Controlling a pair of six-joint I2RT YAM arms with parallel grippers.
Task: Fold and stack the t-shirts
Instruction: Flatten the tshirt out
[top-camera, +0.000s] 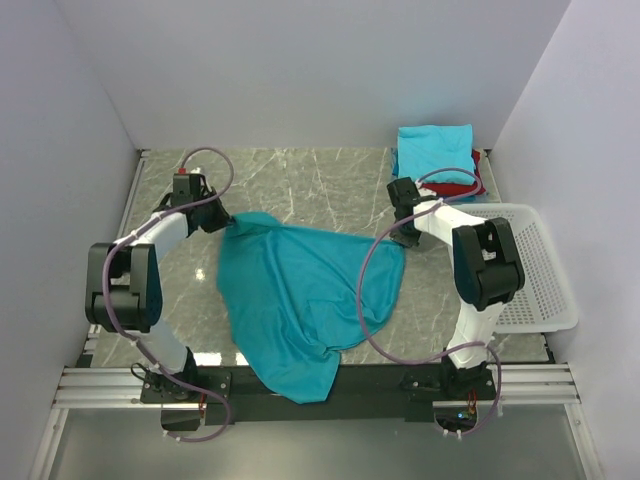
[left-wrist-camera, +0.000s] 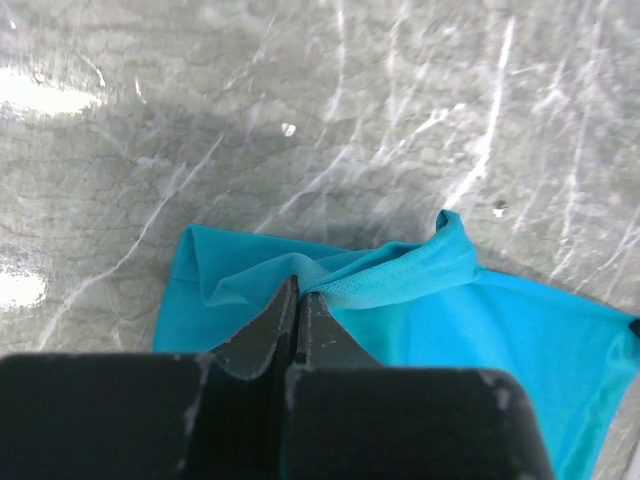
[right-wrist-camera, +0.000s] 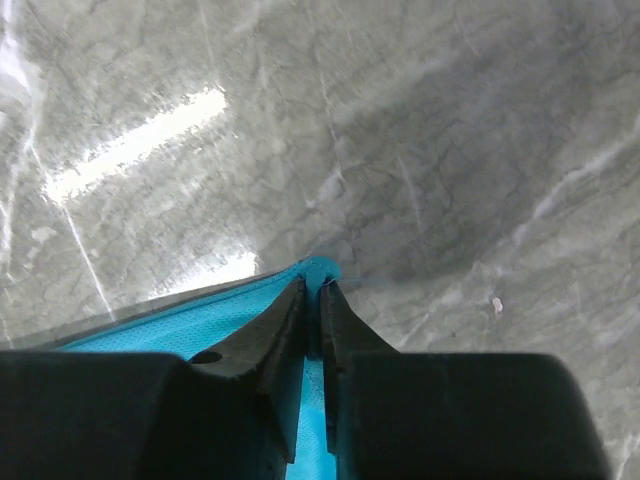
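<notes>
White basket (top-camera: 548, 262) — folded t-shirts (top-camera: 436, 148) behind, spread teal t-shirt (top-camera: 300, 290) nearby

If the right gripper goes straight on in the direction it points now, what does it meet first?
The right gripper pinches the teal t-shirt; beyond its corner it would likely meet the marble table, though how near is hard to judge.
</notes>
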